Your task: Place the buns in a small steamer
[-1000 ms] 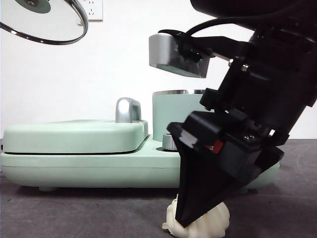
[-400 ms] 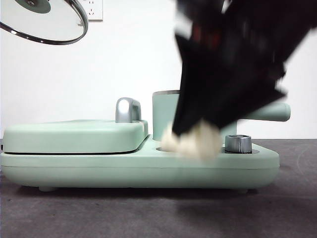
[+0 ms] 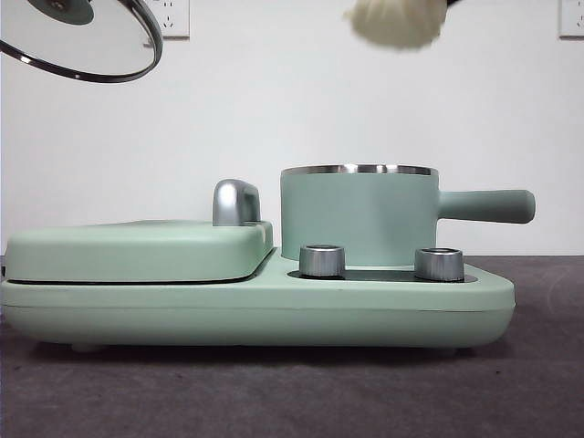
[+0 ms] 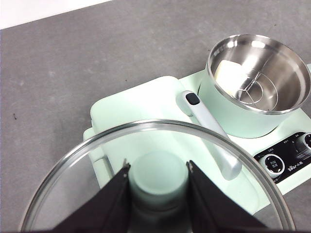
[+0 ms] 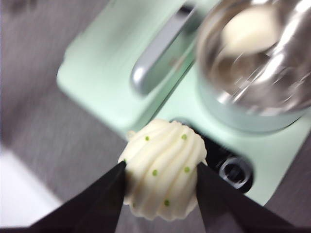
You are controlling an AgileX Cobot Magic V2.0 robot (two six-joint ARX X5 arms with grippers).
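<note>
High above the table: the white ridged shell-shaped bun with green specks is held clenched between the two black jaws of the right gripper; in the front view it hangs at the top edge, above the pot.
Steamer: the mint-green round pot with steel rim and long side handle is left uncovered on its green base.
Done: the smooth off-white block bun is already laid inside the pot, against the wall.
Lid: the green-knobbed glass lid is grasped at its knob by the left gripper and kept well aside.
Left to do: the ridged bun is not yet lowered in; it seems offset beside the pot mouth, though the right wrist view is blurred.
</note>
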